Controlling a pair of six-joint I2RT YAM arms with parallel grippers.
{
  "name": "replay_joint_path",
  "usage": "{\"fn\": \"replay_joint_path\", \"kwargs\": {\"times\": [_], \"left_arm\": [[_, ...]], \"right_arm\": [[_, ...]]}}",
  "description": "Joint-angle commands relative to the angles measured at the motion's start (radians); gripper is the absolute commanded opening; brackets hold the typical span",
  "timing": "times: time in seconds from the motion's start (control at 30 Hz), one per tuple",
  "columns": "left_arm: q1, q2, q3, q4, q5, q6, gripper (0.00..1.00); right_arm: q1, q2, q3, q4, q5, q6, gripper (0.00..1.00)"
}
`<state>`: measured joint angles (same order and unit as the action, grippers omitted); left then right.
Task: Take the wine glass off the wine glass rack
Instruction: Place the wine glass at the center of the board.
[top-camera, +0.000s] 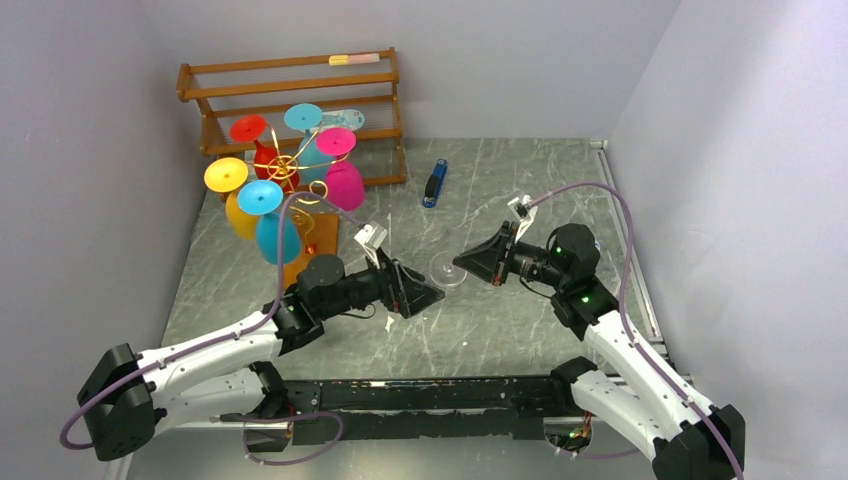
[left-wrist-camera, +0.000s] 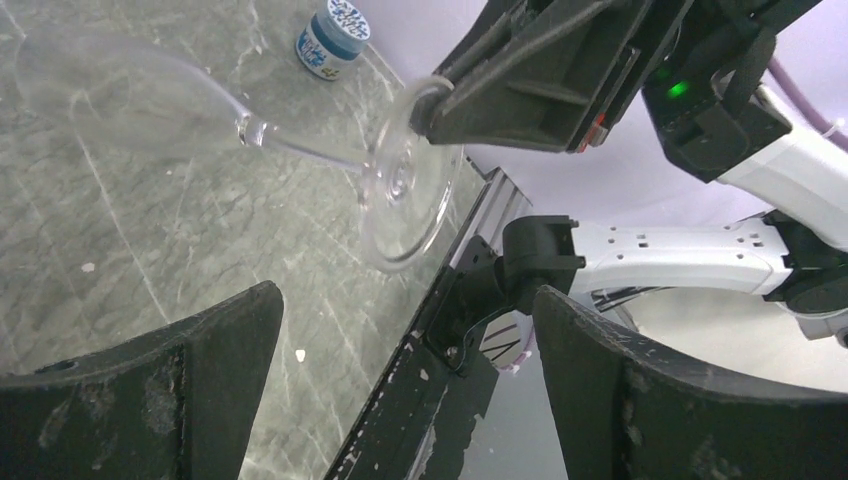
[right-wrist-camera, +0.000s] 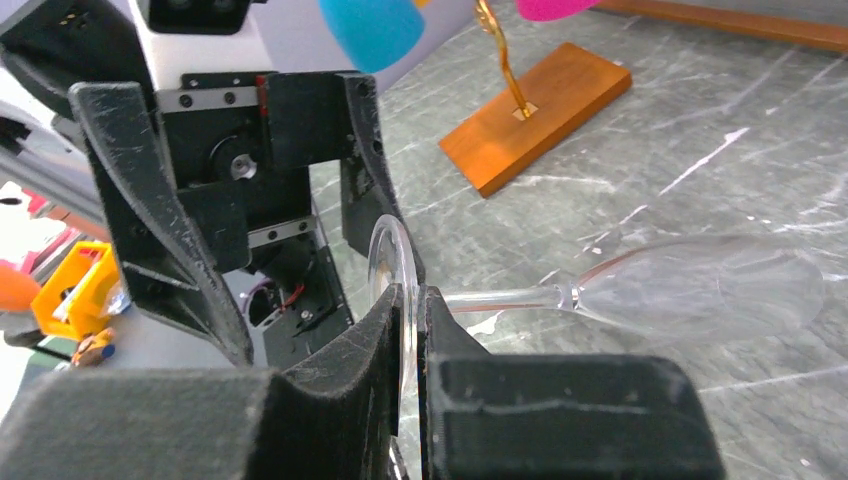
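- Step in hand: the wine glass (left-wrist-camera: 300, 150) is clear of the wine glass rack (top-camera: 290, 185). It is held upside down over the table (top-camera: 520, 330), between the 2 arms. Removal looks done; set-down is not yet done.
- Right gripper (right-wrist-camera: 415, 310): pinched narrow on the rim of the glass foot.
- Left gripper (left-wrist-camera: 405, 300): jaws spread wide, holding nothing, just beside the foot.
- Next move, as judged: pass the glass to the left gripper. A rim pinch on thin glass may pivot or slip.
- The top view shows the rack carrying coloured glasses (top-camera: 262, 200), but the clear bowl is barely visible there.
- The 2 wrist views alone show the pinch on the foot.
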<state>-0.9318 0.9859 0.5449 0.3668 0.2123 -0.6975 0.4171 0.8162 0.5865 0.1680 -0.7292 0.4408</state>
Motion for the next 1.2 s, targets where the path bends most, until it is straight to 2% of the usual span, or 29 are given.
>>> {"fn": "replay_joint_path", "kwargs": {"times": [0.0, 0.03, 0.13, 0.17, 0.2, 0.27, 0.33, 0.37, 0.43, 0.5, 0.57, 0.73, 0.8, 0.9, 1.0, 1.1, 1.17], "left_arm": [[0.014, 0.006, -0.038, 0.137, 0.007, -0.056, 1.00], [0.016, 0.003, -0.048, 0.165, 0.009, -0.068, 0.95], [0.027, 0.014, -0.057, 0.222, 0.039, -0.084, 0.65], [0.029, 0.025, -0.048, 0.218, 0.055, -0.081, 0.60], [0.029, 0.034, -0.039, 0.209, 0.066, -0.077, 0.58], [0.031, 0.046, -0.030, 0.206, 0.081, -0.082, 0.61], [0.033, 0.053, -0.039, 0.246, 0.094, -0.096, 0.50], [0.032, 0.056, -0.043, 0.268, 0.100, -0.107, 0.47], [0.033, 0.064, -0.047, 0.303, 0.109, -0.124, 0.48], [0.034, 0.072, -0.053, 0.331, 0.111, -0.138, 0.44], [0.034, 0.074, -0.057, 0.355, 0.109, -0.150, 0.43], [0.034, 0.092, -0.034, 0.335, 0.137, -0.131, 0.27], [0.034, 0.094, -0.043, 0.348, 0.145, -0.142, 0.29], [0.034, 0.091, -0.063, 0.364, 0.149, -0.157, 0.40], [0.034, 0.087, -0.076, 0.359, 0.152, -0.160, 0.43], [0.034, 0.085, -0.066, 0.311, 0.145, -0.142, 0.39], [0.034, 0.089, -0.045, 0.247, 0.139, -0.114, 0.32]], "right_arm": [[-0.005, -0.003, 0.003, 0.070, -0.096, 0.018, 0.00], [-0.006, -0.004, 0.004, 0.072, -0.105, 0.022, 0.00], [-0.005, -0.006, 0.000, 0.076, -0.112, 0.031, 0.00], [-0.005, -0.006, -0.005, 0.082, -0.113, 0.036, 0.00], [-0.005, -0.007, -0.007, 0.089, -0.116, 0.039, 0.00], [-0.005, -0.008, -0.013, 0.094, -0.125, 0.043, 0.00], [-0.005, -0.003, -0.013, 0.095, -0.139, 0.045, 0.00], [-0.005, 0.000, -0.014, 0.096, -0.150, 0.049, 0.00], [-0.004, 0.008, -0.015, 0.103, -0.168, 0.054, 0.00], [-0.004, 0.012, -0.016, 0.103, -0.176, 0.052, 0.00], [-0.004, 0.012, -0.017, 0.096, -0.178, 0.046, 0.00], [-0.004, 0.012, -0.025, 0.108, -0.190, 0.050, 0.00], [-0.004, 0.006, -0.027, 0.111, -0.179, 0.051, 0.00], [-0.004, -0.001, -0.031, 0.125, -0.164, 0.058, 0.00], [-0.004, -0.003, -0.037, 0.151, -0.157, 0.075, 0.00], [-0.005, 0.002, -0.042, 0.172, -0.164, 0.088, 0.00], [-0.004, 0.006, -0.045, 0.178, -0.167, 0.091, 0.00]]}}
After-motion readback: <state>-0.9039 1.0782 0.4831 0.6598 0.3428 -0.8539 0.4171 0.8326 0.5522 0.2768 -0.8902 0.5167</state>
